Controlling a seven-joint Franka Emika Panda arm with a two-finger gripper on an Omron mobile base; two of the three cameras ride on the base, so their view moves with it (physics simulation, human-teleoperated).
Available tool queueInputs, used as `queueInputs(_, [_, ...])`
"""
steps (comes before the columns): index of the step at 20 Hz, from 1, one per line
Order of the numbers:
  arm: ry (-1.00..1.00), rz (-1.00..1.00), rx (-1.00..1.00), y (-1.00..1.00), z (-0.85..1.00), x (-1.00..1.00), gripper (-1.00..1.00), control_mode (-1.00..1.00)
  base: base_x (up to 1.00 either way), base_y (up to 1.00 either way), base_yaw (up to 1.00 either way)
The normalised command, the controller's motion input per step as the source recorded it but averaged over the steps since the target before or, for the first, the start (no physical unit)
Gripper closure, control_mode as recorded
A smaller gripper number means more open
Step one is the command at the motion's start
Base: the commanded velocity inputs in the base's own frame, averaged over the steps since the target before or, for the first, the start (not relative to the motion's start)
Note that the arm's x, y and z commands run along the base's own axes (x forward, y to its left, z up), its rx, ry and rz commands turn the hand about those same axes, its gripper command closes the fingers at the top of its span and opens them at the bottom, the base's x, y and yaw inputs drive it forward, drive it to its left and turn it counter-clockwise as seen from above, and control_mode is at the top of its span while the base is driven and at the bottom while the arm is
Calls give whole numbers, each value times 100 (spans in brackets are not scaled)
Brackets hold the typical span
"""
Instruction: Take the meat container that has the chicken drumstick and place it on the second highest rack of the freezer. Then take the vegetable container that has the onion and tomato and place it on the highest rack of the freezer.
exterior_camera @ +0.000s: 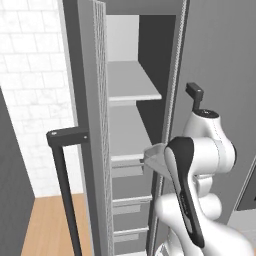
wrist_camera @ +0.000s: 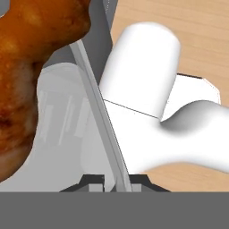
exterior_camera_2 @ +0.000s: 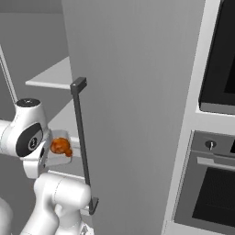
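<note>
Chicken drumstick (wrist_camera: 27, 76) sits in the clear meat container (wrist_camera: 67, 116), and our end effector (wrist_camera: 114, 184) is clenched on its wall. We hold it at the front edge of the second highest rack (exterior_camera: 125, 135) in the open freezer (exterior_camera: 92, 100). Moving it in onto the rack and letting go are left, then the vegetable container.

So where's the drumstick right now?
The drumstick lies in its clear container, at the second highest shelf of the open freezer, left of the door handle in the right base view.
</note>
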Motion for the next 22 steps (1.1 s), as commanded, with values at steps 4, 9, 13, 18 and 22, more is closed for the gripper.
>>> queueInputs(4, [0, 0, 0, 0, 0, 0, 100, 100, 0, 21, 0])
queueInputs(9, [-9, 0, 0, 29, -7, 0, 100, -100, 0, 3, 0])
queueInputs(13, [-9, -3, 1, 42, -8, 13, 100, -100, 0, 0, 0])
queueInputs(18, [-6, -11, 0, 38, -19, 51, 100, -100, 0, 0, 0])
queueInputs(22, [-12, -11, 1, 23, -13, 78, 100, -100, 0, 0, 0])
